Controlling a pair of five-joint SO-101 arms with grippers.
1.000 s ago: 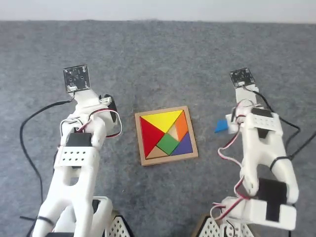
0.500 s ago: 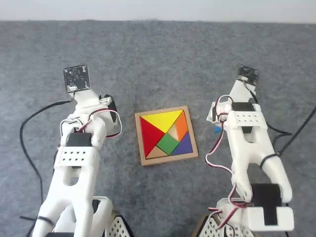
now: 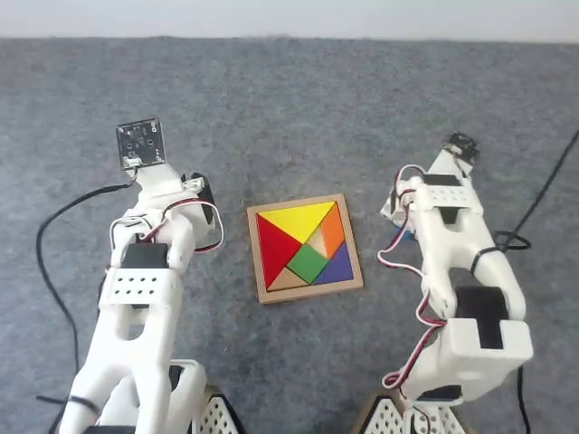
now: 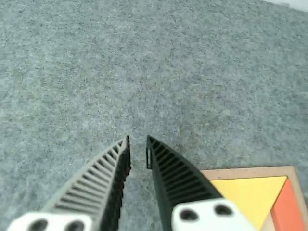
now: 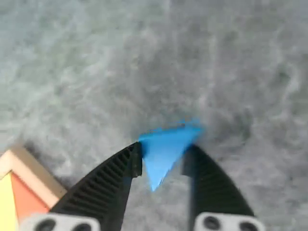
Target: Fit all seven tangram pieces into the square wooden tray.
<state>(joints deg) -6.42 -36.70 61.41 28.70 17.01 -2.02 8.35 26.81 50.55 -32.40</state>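
Swinging inward toward the tray over the last second with the right arm, now covering the spot where the blue triangle was lying in the open.

- Straddling the blue triangle with the right gripper: claw spread, one fingertip at each side of it.
- Resting the blue triangle flat on the grey carpet, near the tray and outside it.
- Showing the tray mid-carpet between both arms, with yellow, red, orange, green and purple pieces lying inside.
- Keeping the left arm unmoved across the frames.
- Holding the left gripper over bare carpet near a tray corner: claw pressed almost together, thin slit showing, pinching nothing.
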